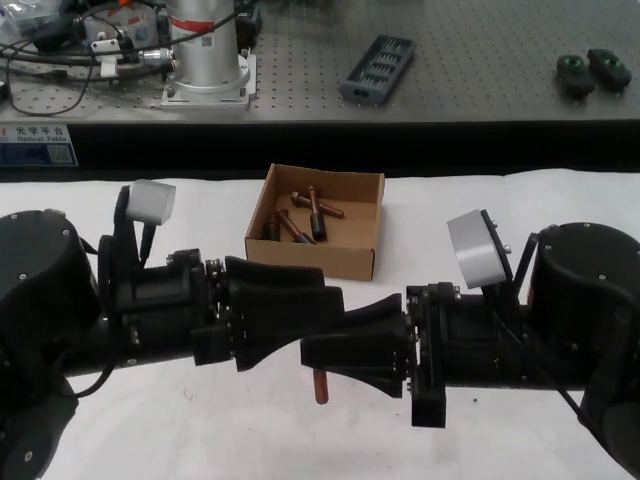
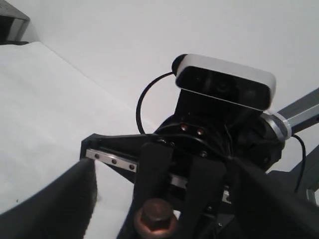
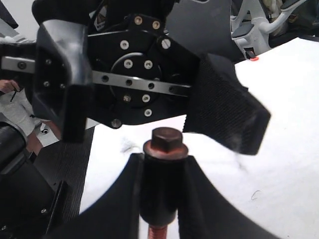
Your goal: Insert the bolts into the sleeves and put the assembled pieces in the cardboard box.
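Observation:
A copper bolt stands in a black sleeve, and my right gripper is shut on that sleeve. In the high view the bolt's lower end hangs just below the right gripper, above the white table. My left gripper faces it from the other side, open, its fingers spread wide on either side of the bolt without touching it. In the left wrist view the bolt head shows between the right gripper's fingers. The cardboard box lies just beyond both grippers and holds several assembled pieces.
A white cloth covers the table on both sides of the box. Behind it runs a perforated bench with a metal cylinder, a grey-blue rack and small black parts.

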`<state>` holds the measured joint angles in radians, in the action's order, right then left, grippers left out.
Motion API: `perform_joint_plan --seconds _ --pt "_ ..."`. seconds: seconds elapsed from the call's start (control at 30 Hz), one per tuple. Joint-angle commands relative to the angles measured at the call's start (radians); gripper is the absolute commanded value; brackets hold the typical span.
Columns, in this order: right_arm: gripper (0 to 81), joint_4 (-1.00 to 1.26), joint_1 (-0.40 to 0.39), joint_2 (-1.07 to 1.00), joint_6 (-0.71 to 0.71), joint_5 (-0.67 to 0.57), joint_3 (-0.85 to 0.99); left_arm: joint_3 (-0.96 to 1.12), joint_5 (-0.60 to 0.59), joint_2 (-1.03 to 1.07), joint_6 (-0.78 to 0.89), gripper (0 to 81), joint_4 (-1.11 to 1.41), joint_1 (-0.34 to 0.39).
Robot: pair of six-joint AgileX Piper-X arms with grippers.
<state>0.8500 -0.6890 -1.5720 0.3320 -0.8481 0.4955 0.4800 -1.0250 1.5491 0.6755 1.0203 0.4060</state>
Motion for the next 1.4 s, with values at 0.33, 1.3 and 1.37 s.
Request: perform_joint_plan --seconds 0.33,1.3,1.37 --pt "4.9 -0.163 0.094 -0.011 -0.086 0.091 0.103 0.005 -0.032 -0.13 0.104 36.8 0.124 -0.066" --pt "4.9 -0.59 0.189 -0.476 -0.246 0.19 0.788 -0.089 0.297 -0.82 -0.321 0.6 -0.954 -0.007" --pt "4.9 -0.635 0.189 -0.52 -0.254 0.206 0.856 -0.089 0.381 -0.845 -0.365 0.6 -1.059 0.005"
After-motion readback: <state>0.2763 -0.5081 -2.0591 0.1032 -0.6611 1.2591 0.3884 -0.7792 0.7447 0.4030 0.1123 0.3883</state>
